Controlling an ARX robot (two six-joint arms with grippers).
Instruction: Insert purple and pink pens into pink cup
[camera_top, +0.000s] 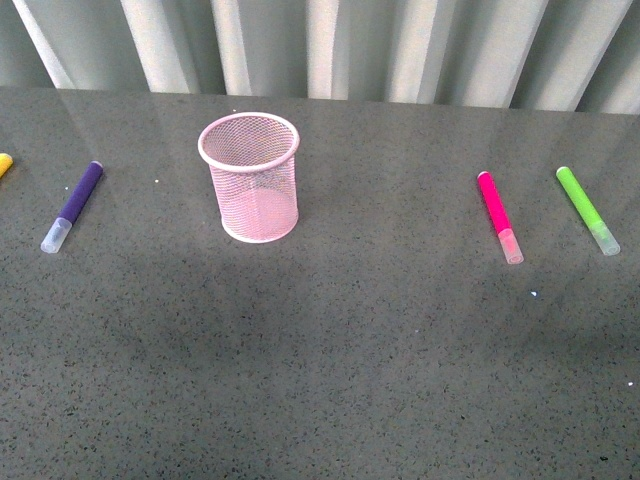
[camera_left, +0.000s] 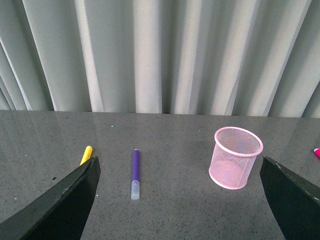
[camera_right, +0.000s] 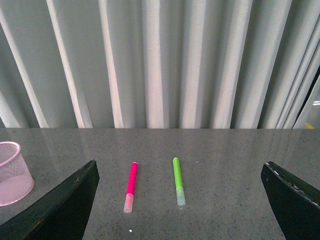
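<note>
We have both arms held back from the table, and neither shows in our front view. The pink cup stands upright a little left of centre, nothing in it that we can see. The purple pen lies flat well to its left, clear cap toward us, and a yellow marker just peeks in at the left edge. Over on the right lies the pink pen, cap toward us, with a lime-green marker near it, further right.

From the left wrist, our left fingers are spread wide, holding nothing. The purple pen sits on the table out ahead in the gap between them, nearer one finger, touching neither. The cup is also in that gap, close to the other finger.

From the right wrist, our right fingers are likewise splayed apart with nothing between them. The pink pen and green marker lie side by side ahead in the gap, clear of both fingers.
</note>
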